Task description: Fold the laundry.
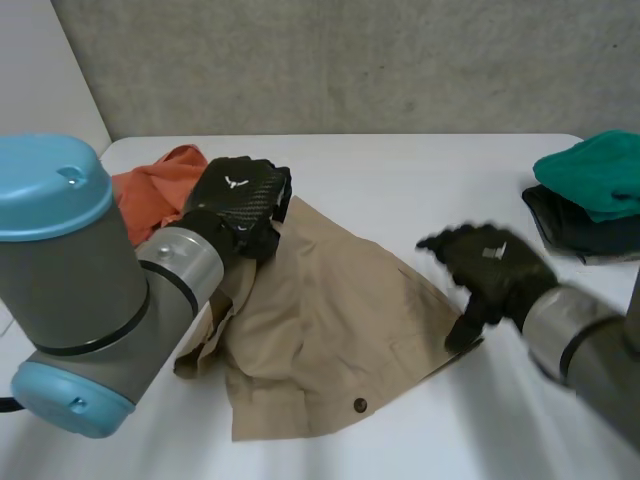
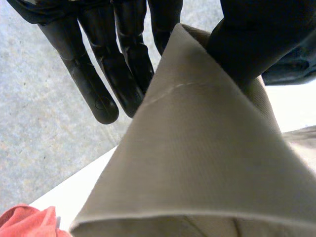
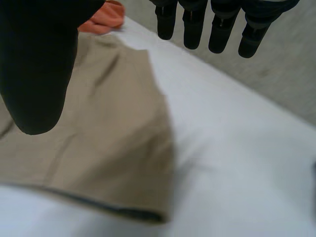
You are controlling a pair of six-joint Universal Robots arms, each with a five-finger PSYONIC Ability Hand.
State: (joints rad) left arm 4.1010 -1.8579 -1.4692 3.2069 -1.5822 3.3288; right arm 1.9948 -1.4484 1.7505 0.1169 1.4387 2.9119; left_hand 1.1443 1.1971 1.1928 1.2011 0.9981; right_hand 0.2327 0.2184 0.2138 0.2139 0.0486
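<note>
Tan cloth [image 1: 320,320] pinched at its far corner by left hand [image 1: 240,205]; right hand [image 1: 490,265] spread, empty, near opposite edge. Risks slipping, bunching if lifted one-sided.

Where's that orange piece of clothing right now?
In the head view, the orange cloth lies at the table's far left, just behind the left robot hand and beside the tan garment.

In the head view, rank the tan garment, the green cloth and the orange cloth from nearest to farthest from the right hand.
1. Tan garment, its edge just beside the right hand.
2. Green cloth, farther right, atop a dark cloth.
3. Orange cloth, far across by the left hand.
</note>
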